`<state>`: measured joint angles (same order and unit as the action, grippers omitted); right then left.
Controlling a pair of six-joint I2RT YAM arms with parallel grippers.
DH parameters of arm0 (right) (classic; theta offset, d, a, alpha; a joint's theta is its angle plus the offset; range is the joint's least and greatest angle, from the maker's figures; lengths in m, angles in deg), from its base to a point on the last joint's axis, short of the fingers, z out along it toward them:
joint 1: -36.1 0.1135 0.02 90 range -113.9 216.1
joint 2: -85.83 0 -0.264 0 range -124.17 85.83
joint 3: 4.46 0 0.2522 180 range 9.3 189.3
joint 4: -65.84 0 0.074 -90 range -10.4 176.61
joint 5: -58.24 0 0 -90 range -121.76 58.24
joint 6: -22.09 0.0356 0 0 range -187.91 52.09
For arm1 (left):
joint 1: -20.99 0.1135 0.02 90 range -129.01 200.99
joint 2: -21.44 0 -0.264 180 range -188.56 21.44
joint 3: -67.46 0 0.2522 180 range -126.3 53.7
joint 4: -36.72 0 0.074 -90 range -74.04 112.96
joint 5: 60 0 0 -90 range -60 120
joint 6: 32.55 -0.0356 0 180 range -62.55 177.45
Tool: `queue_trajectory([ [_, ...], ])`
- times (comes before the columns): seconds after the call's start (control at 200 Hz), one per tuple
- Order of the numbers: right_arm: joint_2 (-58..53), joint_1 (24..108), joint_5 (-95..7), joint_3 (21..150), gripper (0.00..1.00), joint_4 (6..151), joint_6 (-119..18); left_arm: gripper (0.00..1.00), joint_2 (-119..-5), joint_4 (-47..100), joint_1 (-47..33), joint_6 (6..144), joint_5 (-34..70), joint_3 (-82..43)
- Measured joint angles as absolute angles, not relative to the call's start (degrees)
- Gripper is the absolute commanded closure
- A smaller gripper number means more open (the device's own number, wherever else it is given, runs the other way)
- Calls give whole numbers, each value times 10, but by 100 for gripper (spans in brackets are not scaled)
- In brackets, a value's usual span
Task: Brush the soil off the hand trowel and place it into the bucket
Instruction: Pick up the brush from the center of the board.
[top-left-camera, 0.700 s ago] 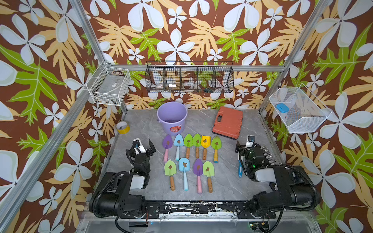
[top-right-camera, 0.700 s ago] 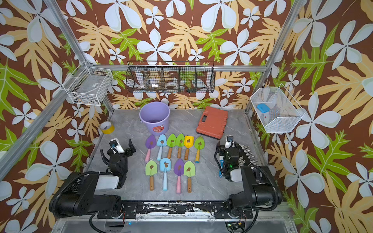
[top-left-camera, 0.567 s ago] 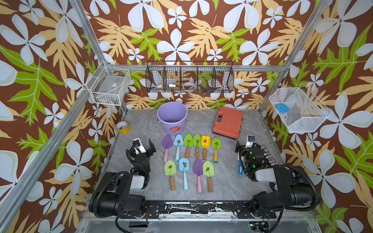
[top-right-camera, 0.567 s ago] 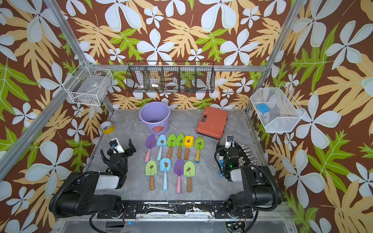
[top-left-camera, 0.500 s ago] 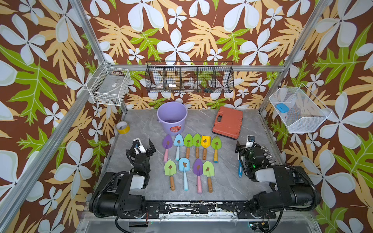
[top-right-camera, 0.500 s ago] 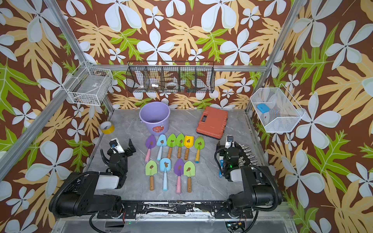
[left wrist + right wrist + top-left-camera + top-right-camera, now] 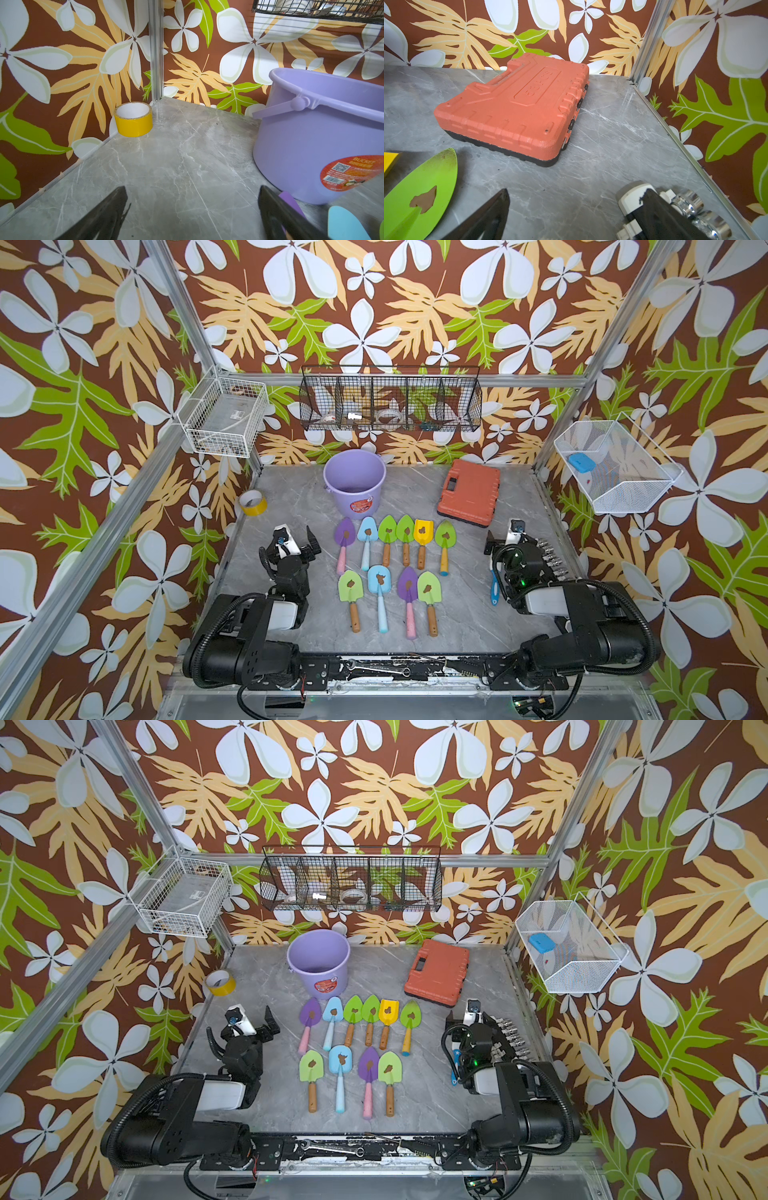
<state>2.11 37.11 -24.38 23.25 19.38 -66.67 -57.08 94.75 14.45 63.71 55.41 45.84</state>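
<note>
Left wrist view: the left gripper point(image 7: 192, 209) hangs low over the bare grey table point(image 7: 176, 155), its jaws wide with nothing between them.
Right wrist view: the right gripper point(image 7: 574, 203) also has its jaws wide and empty, and is just right of a green blade.
Blue-handled tool point(image 7: 493, 589): lies on the table at the right arm's left side, partly hidden by it.
Near trowels point(image 7: 384, 572): four lie flat in a row between the arms, blades pointing far.
Soil point(image 7: 351, 583): one brown clump on every blade in both top views.
Far trowels point(image 7: 405, 520): six in a row just beyond the near four.
Bucket point(image 7: 340, 497): stands upright just beyond the far row's left end, with its sticker facing near.
Tool case point(image 7: 469, 493): orange-red, closed, far right.
Tape roll point(image 7: 251, 502): yellow, at the far left edge.
</note>
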Motion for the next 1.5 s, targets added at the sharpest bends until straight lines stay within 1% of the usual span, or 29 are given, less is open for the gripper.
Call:
queue_trajectory([
  [0.4,33,372,-242,236,0,206,-667,0,-568,946,144,637,555,458],
  [0.505,85,378,-216,313,1,313,-663,0,-547,927,139,637,556,449],
  [0.555,112,385,-200,350,0,350,-651,0,-533,899,126,632,574,437],
  [0.641,138,406,-163,412,1,450,-625,0,-475,840,111,627,586,408],
  [0.746,152,432,-126,480,0,592,-567,0,-406,802,111,633,614,403],
  [0.881,215,448,-119,494,8,752,-482,0,-336,724,110,701,619,402],
  [0.961,249,450,-125,487,12,818,-436,0,-315,636,108,769,586,352],
  [1.041,266,459,-149,473,19,876,-394,0,-307,557,91,829,542,302],
  [1.101,286,469,-158,449,25,910,-367,0,-305,501,80,867,490,280],
  [1.221,332,475,-170,392,31,949,-327,0,-327,408,76,922,393,254],
  [1.341,343,476,-179,352,37,959,-306,0,-347,346,66,955,321,250],
  [1.501,320,476,-191,322,39,950,-286,0,-316,335,58,988,300,283],
])
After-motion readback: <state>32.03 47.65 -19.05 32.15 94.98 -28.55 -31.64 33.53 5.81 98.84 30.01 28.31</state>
